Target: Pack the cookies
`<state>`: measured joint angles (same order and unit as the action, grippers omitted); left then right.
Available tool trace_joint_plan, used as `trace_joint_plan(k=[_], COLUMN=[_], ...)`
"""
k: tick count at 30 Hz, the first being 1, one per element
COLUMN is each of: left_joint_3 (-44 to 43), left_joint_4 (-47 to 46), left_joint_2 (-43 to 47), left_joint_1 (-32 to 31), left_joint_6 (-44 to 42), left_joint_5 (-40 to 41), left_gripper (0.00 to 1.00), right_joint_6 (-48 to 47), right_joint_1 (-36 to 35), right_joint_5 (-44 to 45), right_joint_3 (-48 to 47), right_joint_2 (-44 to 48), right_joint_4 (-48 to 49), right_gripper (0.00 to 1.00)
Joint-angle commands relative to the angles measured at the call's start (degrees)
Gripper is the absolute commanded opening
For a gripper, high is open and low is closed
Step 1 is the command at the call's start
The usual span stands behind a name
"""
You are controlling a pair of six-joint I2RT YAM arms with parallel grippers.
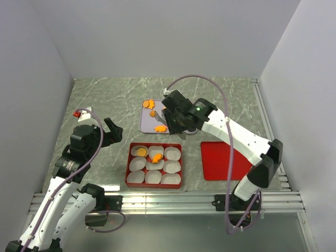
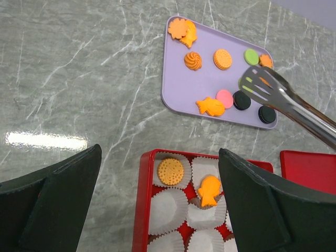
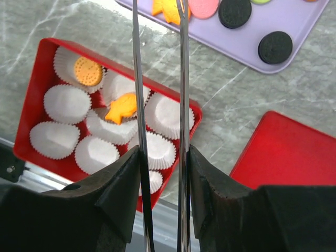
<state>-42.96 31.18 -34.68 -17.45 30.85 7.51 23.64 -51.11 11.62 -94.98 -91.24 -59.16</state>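
Now your right pincer [image 3: 161, 173] clamps the tongs [image 3: 137, 79], whose tips reach ahead of it over the tray [image 2: 178, 89] toward the cookies [image 2: 210, 106]. Your left pincer [image 2: 160, 157] hangs open, empty, out of the way to the left of the box [image 3: 38, 97], which holds 2.

No legible text, label, brand, number or sign in any of the 3 views. Surface relief on the cookies [image 2: 222, 59] is too fine to read as lettering.
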Motion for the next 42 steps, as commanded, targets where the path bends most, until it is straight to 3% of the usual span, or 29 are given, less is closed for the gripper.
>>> trace_joint_plan(k=[1, 15, 25, 42], left_joint_3=[-0.9, -0.8, -0.8, -0.5], left_joint_4=[-0.6, -0.6, -0.6, -0.9], left_joint_2=[0.8, 0.7, 0.6, 0.6], left_joint_1=[-0.2, -0.2, -0.2, -0.2], left_joint_6=[0.0, -0.1, -0.2, -0.6], left_joint_5=[1.1, 1.0, 1.0, 0.8], left_gripper=[0.99, 0.99, 0.99, 0.99], right_joint_6=[-2.2, -5.1, -4.2, -3.2], right_joint_1=[1.4, 4.1, 4.1, 4.6], right_joint_5=[-1.1, -3.2, 0.7, 0.0], right_joint_3=[-4.9, -24.8, -28.5, -35.6], right_joint_2=[-3.3, -26.3, -30.4, -38.6], right_joint_4=[-0.3, -4.6, -7.5, -9.5], right_gripper=[0.45, 0.47, 0.51, 0.52])
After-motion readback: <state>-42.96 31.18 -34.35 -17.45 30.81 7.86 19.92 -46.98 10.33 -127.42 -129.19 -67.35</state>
